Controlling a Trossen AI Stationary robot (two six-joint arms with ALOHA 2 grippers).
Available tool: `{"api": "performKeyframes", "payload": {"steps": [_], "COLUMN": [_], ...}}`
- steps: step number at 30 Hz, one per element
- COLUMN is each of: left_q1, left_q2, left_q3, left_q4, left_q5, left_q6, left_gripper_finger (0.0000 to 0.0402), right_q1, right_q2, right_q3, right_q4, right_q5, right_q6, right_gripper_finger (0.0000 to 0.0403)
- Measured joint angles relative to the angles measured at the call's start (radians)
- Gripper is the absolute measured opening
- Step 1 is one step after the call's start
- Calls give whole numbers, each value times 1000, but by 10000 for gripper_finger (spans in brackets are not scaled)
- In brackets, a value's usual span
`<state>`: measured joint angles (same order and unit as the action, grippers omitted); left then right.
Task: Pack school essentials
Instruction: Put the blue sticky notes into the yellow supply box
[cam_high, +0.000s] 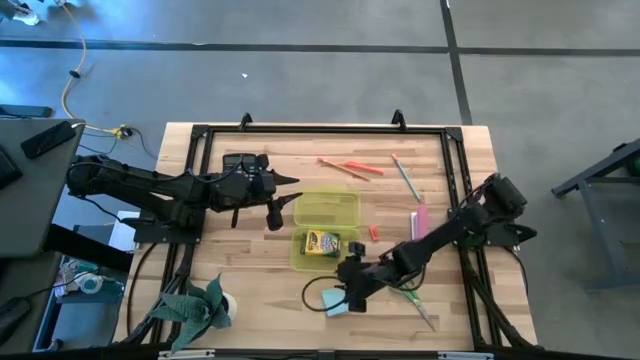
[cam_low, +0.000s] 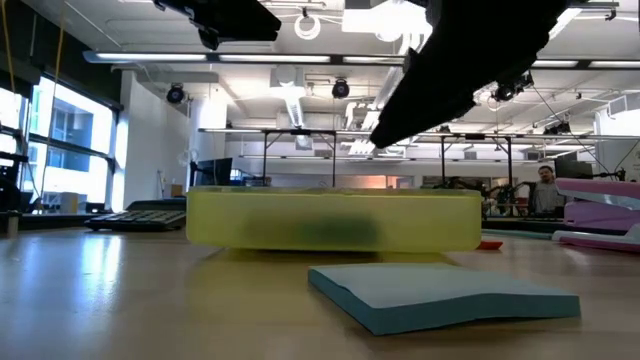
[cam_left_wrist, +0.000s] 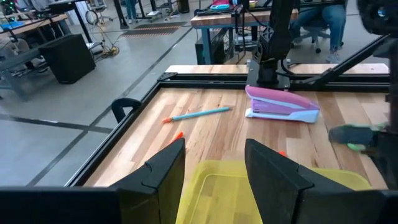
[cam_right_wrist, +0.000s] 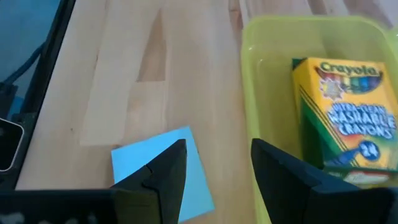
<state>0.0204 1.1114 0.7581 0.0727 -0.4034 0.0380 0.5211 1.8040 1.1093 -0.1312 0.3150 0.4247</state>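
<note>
The translucent yellow-green case (cam_high: 325, 208) lies open on the table, and the crayon box (cam_high: 322, 243) rests flat in its near half (cam_right_wrist: 273, 93). The light blue sticky-note pad (cam_high: 336, 303) lies flat on the wood just near of the case. My right gripper (cam_right_wrist: 217, 149) hovers open above the pad's edge (cam_right_wrist: 158, 163), beside the case wall. My left gripper (cam_left_wrist: 214, 146) is open, high up, just left of the case's far half (cam_left_wrist: 249, 193). Orange pens (cam_high: 350, 167), the thin pencil (cam_high: 405, 178) and the red eraser (cam_high: 373, 232) lie on the table. The green scissors (cam_high: 415, 300) are partly under my right arm.
A pink stapler (cam_high: 420, 222) lies right of the case, also in the left wrist view as the stapler (cam_left_wrist: 283, 104). A black frame (cam_high: 455, 170) edges the wooden table. A green plush toy (cam_high: 195, 305) sits at the near left corner. Bare wood lies left of the pad.
</note>
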Motion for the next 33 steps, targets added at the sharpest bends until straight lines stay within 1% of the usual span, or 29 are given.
{"api": "performKeyframes", "payload": {"steps": [7,11,15,17,20,24,29,31,33], "left_q1": [0,0,0,0,0,0,0,0,0], "left_q2": [0,0,0,0,0,0,0,0,0], "left_q3": [0,0,0,0,0,0,0,0,0], "left_q4": [0,0,0,1,1,0,0,0,0], "left_q5": [0,0,0,0,0,0,0,0,0], "left_q6": [0,0,0,0,0,0,0,0,0], "left_gripper_finger": [156,157,156,156,157,156,156,157,157], "right_q1": [28,44,54,55,53,48,48,48,48], "right_q2": [60,73,74,74,74,74,76,84,99], "right_q3": [142,194,199,191,172,169,169,169,169], "right_q4": [-195,-238,-268,-286,-290,-292,-286,-266,-233], "right_q5": [30,26,24,11,-19,-47,-57,-67,-98], "right_q6": [2,1,23,31,31,42,20,20,15], "right_gripper_finger": [172,174,189,205,242,307,385,395,393]}}
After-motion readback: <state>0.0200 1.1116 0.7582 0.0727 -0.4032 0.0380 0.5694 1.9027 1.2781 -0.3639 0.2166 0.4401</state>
